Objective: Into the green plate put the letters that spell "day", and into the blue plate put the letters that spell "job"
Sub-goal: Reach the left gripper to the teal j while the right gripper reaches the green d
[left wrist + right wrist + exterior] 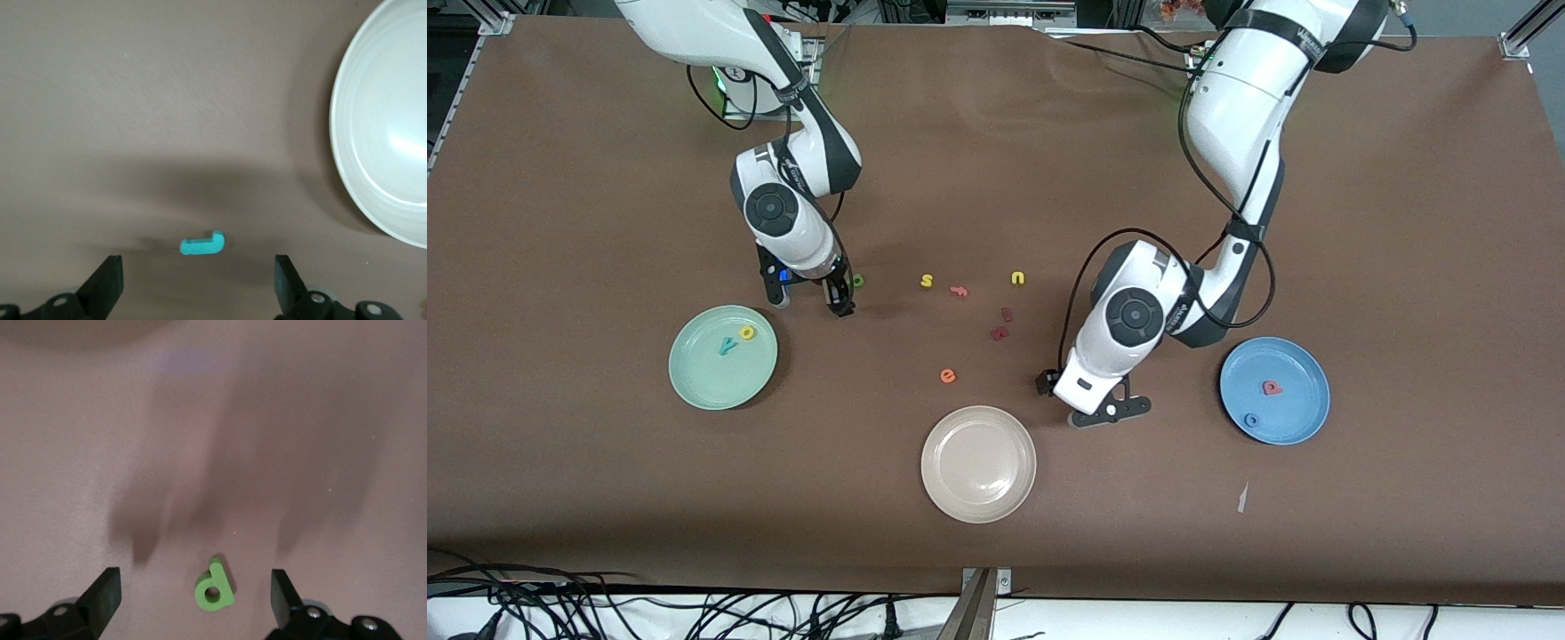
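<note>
The green plate (698, 382) holds the teal y (727, 347) and the yellow a (747, 333). In the blue plate (1303, 404) lie the pinkish-red b (1271, 388) and the blue o (1251, 420). My right gripper (809, 304) (195, 587) hangs open just over the table beside the green plate, and the green d (858, 280) (215, 590) lies flat between its fingers. My left gripper (1094, 411) (197, 275) is open low over the table between the beige plate and the blue plate. The teal j (202, 244) lies just ahead of its fingertips, untouched.
An empty beige plate (978, 463) (387, 133) sits nearest the front camera. Loose letters lie mid-table: a yellow s (927, 281), a yellow u (1017, 278), an orange e (948, 376), a small reddish letter (959, 291) and two dark red ones (1002, 324).
</note>
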Available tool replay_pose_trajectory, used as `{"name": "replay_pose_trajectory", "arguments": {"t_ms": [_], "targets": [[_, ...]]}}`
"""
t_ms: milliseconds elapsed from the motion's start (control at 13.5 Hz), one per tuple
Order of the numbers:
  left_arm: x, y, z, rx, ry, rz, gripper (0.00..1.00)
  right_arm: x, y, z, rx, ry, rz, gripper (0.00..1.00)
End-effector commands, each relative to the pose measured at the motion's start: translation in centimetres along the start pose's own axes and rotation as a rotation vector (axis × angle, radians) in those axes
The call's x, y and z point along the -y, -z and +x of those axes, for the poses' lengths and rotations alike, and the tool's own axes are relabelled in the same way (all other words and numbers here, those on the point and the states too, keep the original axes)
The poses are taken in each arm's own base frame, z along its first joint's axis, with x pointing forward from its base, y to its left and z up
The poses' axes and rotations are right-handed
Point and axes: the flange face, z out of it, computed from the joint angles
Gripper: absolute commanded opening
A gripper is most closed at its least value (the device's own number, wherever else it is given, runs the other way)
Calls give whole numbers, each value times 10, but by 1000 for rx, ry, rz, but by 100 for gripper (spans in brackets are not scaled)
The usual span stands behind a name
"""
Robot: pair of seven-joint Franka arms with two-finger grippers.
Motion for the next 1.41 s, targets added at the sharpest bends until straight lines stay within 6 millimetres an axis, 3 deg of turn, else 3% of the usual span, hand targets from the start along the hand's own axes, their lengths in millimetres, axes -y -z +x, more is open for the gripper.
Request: {"name": "replay_pose_trajectory", "arguments": {"t_ms": [0,297,519,667,890,1038,1261,1335], "targets": [[-7,-10,1,-6,7,4,100,-4,-12,-6,0,-10,1,99],[-10,-20,-1,-58,-38,29,95,-8,-22,-13,-4,-16,-18,97],[-10,-31,-4,-67,-65,49,90,-9,-21,-20,-5,-53,-16,53],[-11,-33,-6,-68,-77,53,85,-9,-20,-21,-5,-69,-13,34],[-6,-36,-2,-79,-90,74,66,-9,-21,-22,-5,-67,-15,2],[-7,-36,-2,-105,-126,103,55,-8,-18,-23,-5,-66,-12,0],[-7,-37,-2,-103,-122,103,53,2,3,-19,-3,-57,24,0],[-7,-37,-2,-103,-121,103,53,9,12,-7,-13,-67,37,0]]}}
